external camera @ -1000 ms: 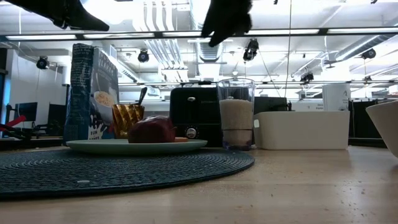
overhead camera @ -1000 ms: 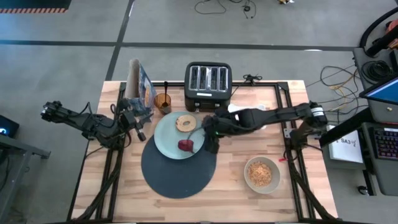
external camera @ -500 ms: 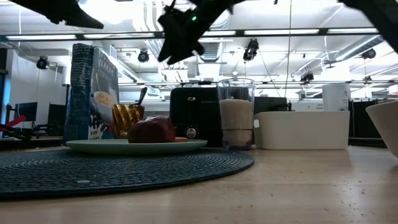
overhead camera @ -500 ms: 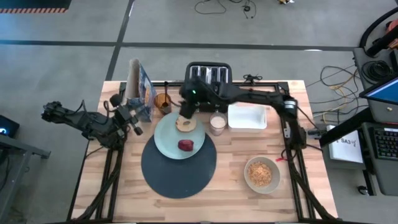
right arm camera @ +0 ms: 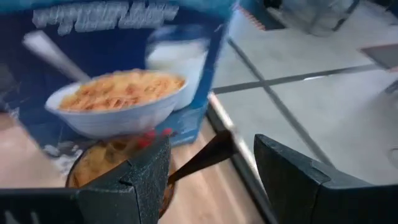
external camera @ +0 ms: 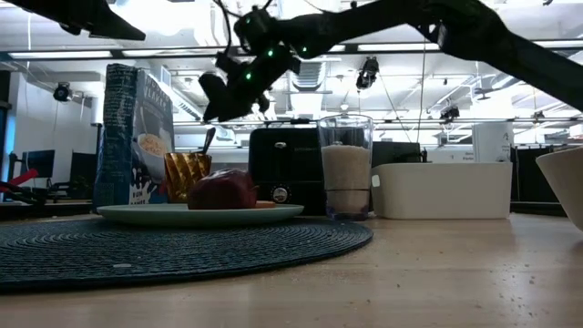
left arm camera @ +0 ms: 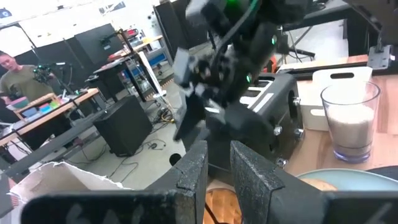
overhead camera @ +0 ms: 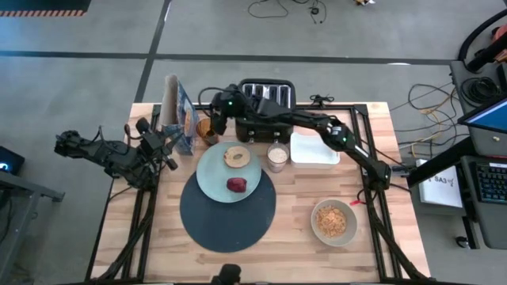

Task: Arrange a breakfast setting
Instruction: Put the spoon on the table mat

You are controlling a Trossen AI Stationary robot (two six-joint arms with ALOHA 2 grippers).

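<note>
Right gripper (overhead camera: 212,120) hangs in the upper middle of the high view, fingers spread wide with nothing between them, just above the amber cup (overhead camera: 207,130) whose dark spoon handle (right arm camera: 198,157) sticks out toward it. That cup sits tight between the cereal box (overhead camera: 179,111) and the black toaster (overhead camera: 267,109), so there is little room on either side.

Left gripper (overhead camera: 162,145) waits at the table's left edge (overhead camera: 133,170), beside the box, its fingers nearly together and holding nothing.

On the round dark placemat (overhead camera: 227,214), the mint plate (overhead camera: 214,178) overhangs the mat's upper rim, carrying the bagel (overhead camera: 236,156) and the dark-red fruit (overhead camera: 237,185), apart from each other. The milk glass (overhead camera: 276,157) stands just right of the plate, near the white tray (overhead camera: 315,149). The beige bowl (overhead camera: 333,222) sits lower right, well apart, with bare wood around it.
</note>
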